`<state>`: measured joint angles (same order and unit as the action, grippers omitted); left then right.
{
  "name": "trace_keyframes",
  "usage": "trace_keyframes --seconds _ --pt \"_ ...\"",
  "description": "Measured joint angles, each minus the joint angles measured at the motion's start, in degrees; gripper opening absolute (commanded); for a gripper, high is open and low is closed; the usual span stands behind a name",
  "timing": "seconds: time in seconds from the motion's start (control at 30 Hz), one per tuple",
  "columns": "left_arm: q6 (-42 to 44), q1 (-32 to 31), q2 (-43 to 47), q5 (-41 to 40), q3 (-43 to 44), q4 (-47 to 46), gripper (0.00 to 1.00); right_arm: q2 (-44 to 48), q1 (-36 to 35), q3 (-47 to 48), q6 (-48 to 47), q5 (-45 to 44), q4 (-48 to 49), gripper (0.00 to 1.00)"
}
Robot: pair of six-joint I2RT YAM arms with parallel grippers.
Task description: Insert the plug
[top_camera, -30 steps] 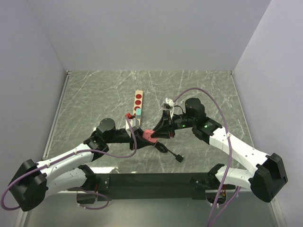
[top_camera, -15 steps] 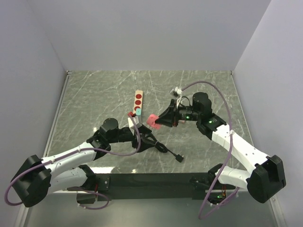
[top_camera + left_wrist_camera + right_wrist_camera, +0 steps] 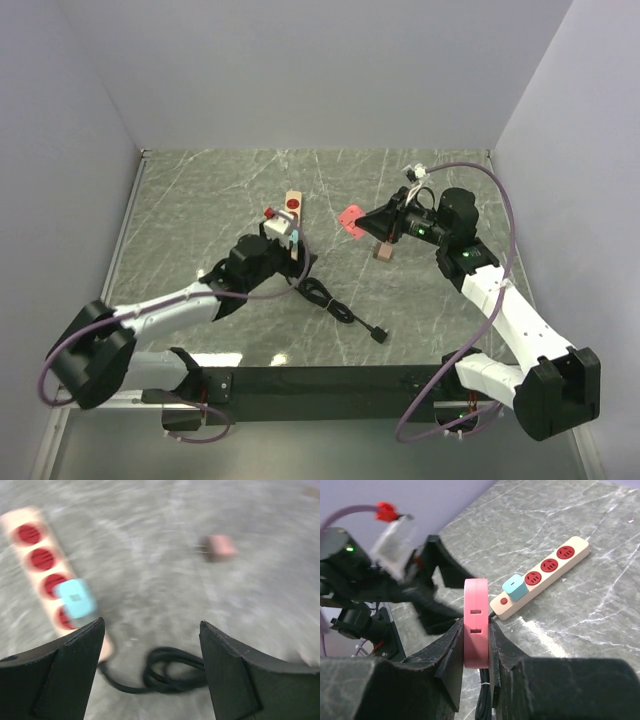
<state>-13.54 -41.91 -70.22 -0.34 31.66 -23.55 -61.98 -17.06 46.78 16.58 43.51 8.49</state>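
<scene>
A flat pink plug (image 3: 476, 622) stands on edge between my right gripper's (image 3: 476, 636) fingers, which are shut on it. In the top view that plug (image 3: 351, 220) hangs above the table, right of the power strip (image 3: 293, 203). The beige strip (image 3: 545, 575) has red sockets, and a teal adapter (image 3: 514, 587) sits in one near its cord end. My left gripper (image 3: 150, 650) is open and holds nothing; it hovers over the black cord (image 3: 170, 670), with the strip (image 3: 45, 565) and teal adapter (image 3: 75, 598) to its left. From above, my left gripper (image 3: 300, 262) hides the strip's near end.
A small brownish-pink block (image 3: 382, 252) lies on the marble table under my right gripper and also shows as the block (image 3: 220, 546) in the left wrist view. The coiled cord (image 3: 335, 305) ends in a black connector (image 3: 380, 336). White walls enclose the table.
My left gripper opened and let go of the pink plug, then moved back toward the strip. My right gripper carried the plug up and to the back right.
</scene>
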Motion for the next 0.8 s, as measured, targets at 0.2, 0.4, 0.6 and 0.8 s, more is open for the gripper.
trace_keyframes --seconds 0.2,0.4,0.6,0.8 --pt "-3.26 0.24 -8.26 -18.25 4.76 4.02 0.82 0.15 0.09 -1.49 0.68 -0.87 0.96 0.00" --pt "-3.63 0.26 -13.84 -26.84 9.94 5.44 0.83 0.52 0.11 -2.16 0.94 -0.85 1.38 0.00" --pt "-3.13 0.72 -21.81 -28.00 15.47 6.12 0.83 0.70 0.13 -2.16 0.96 -0.83 1.38 0.00" --pt "-3.13 1.27 -25.66 -27.91 16.48 8.74 0.74 0.70 0.13 -2.16 0.94 -0.83 1.40 0.00"
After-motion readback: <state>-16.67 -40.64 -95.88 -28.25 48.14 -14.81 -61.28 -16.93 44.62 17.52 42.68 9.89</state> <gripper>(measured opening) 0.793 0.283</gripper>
